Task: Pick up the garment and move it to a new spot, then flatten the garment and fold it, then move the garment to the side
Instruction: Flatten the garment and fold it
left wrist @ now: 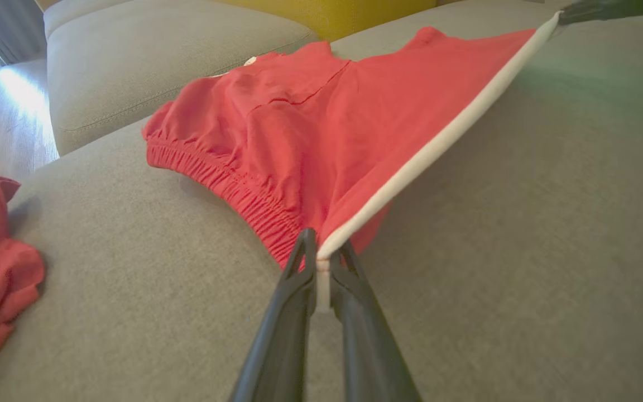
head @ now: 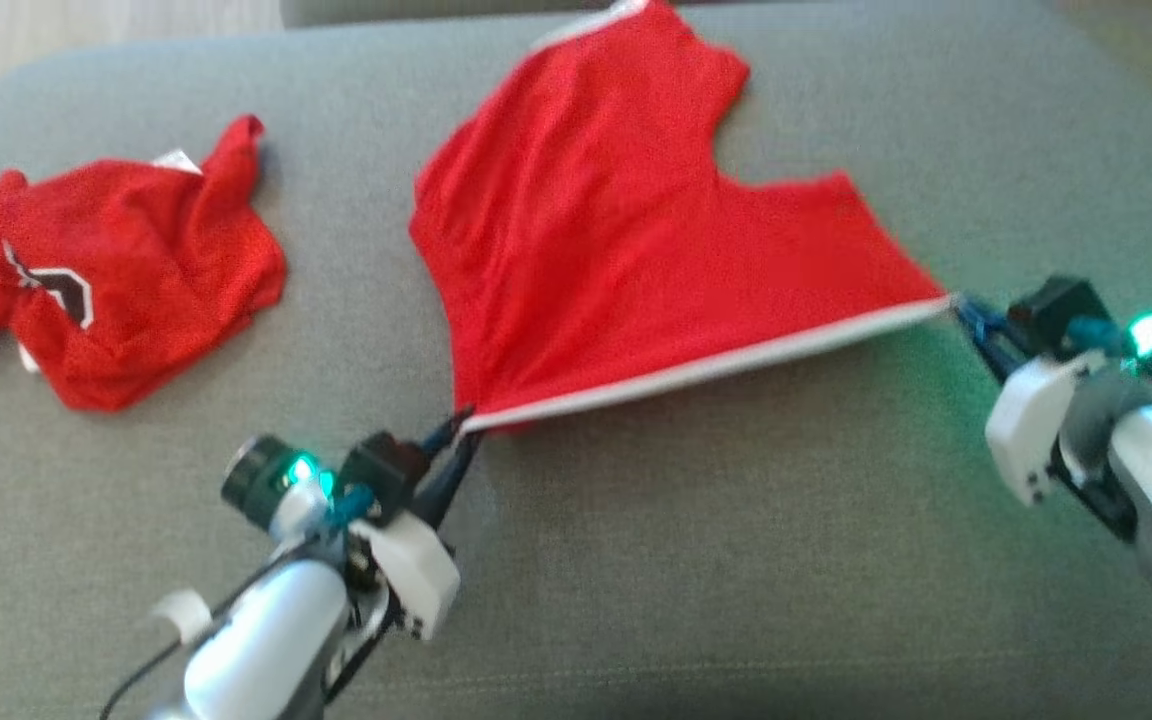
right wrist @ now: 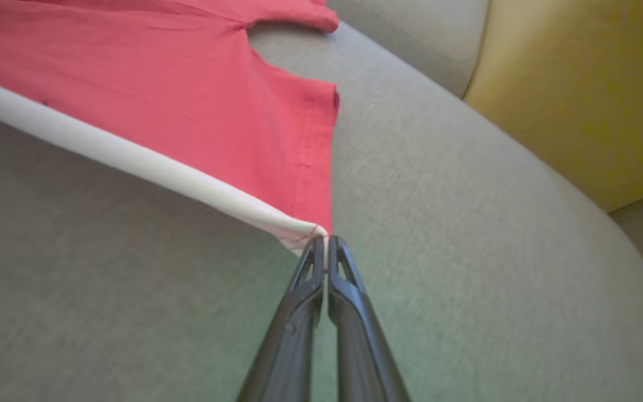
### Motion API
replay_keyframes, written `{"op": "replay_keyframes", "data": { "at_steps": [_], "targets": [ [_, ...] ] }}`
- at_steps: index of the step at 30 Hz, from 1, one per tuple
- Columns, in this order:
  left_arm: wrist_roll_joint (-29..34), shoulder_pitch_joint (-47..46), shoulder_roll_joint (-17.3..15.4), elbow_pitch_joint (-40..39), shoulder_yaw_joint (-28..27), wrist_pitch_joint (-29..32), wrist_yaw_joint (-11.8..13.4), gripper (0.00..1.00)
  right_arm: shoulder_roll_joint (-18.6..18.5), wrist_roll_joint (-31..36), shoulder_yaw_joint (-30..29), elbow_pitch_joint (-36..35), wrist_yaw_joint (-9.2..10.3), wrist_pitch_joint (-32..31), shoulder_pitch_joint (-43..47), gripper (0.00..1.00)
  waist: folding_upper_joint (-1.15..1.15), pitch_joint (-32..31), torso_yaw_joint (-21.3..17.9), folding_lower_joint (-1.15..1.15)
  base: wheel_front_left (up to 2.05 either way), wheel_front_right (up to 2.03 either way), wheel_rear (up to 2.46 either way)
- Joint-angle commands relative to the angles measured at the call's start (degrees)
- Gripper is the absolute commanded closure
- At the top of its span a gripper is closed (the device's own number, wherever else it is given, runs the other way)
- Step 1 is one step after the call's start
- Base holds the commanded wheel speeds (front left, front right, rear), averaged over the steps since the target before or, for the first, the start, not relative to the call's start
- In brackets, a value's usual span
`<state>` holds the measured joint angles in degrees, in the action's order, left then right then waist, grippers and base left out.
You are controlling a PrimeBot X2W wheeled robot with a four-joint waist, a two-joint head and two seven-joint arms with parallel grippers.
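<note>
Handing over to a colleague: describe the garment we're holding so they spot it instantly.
On the grey sofa cushion, look mid-seat. The red shorts are spread there, white edge pulled taut between left gripper and right gripper. The crumpled red garment at left bears a black-and-white logo.

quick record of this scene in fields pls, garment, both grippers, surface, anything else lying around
surface: grey fabric sofa cushion
garment: red fabric garment with white trimmed edge, partly spread on the cushion
white edge: taut between both grippers
left gripper: shut on the edge's elastic-waistband end
right gripper: shut on the edge's other corner
other: crumpled red garment with black and white print, apart, on the robot's left
</note>
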<state>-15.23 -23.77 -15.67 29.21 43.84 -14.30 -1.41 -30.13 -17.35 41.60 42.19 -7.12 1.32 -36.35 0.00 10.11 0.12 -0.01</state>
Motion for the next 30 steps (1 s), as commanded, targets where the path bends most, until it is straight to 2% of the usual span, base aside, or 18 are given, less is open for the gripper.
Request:
{"op": "replay_keyframes", "data": {
  "at_steps": [1, 6, 12, 17, 22, 26, 30],
  "targets": [
    [0.3, -0.7, -1.3, -1.5, -2.0, -0.7, 0.6, 1.00, -3.0, -2.2, 1.4, -2.4, -0.36, -1.2, 0.6, 1.00, 0.00, -1.9, 0.1, 0.01, 0.00, 0.00, 0.00],
    [0.3, 2.8, -0.5, -2.5, -1.8, -0.7, 0.7, 1.00, -12.1, -15.3, 11.5, -14.3, -0.36, -9.5, 3.0, 1.00, 0.00, -4.5, 0.2, 0.01, 0.00, 0.00, 0.00],
    [-0.1, 7.0, -1.2, -4.0, -1.9, -0.7, 0.6, 1.00, -21.3, -26.9, 18.0, -25.2, -0.36, -16.7, 4.5, 1.00, 0.00, -6.9, 0.2, 0.01, 0.00, 0.00, 0.00],
    [-1.2, 10.9, -2.5, -5.0, -0.9, -0.7, -0.8, 1.00, -27.3, -31.9, 21.8, -30.5, -0.36, -21.9, 5.8, 1.00, 0.00, -8.9, 0.7, 0.01, 0.00, 0.00, 0.00],
    [-2.3, 14.1, -3.7, -7.1, 0.1, 0.4, -1.5, 1.00, -31.4, -34.1, 24.1, -35.0, -0.36, -25.8, 6.9, 1.00, 0.00, -10.1, 1.1, 0.01, 0.00, 0.00, 0.00],
    [-3.1, 16.7, -4.6, -9.4, 1.5, 1.8, -2.2, 1.00, -33.9, -35.9, 24.4, -38.6, -0.36, -28.3, 7.7, 1.00, 0.00, -10.6, 1.2, 0.01, 0.00, 0.00, 0.00],
    [-3.5, 17.8, -5.2, -11.5, 1.6, 2.3, -1.9, 1.00, -35.3, -36.6, 23.6, -40.5, -0.36, -29.4, 7.7, 1.00, 0.00, -10.4, 1.2, 0.01, 0.00, 0.00, 0.00]
  ]
}}
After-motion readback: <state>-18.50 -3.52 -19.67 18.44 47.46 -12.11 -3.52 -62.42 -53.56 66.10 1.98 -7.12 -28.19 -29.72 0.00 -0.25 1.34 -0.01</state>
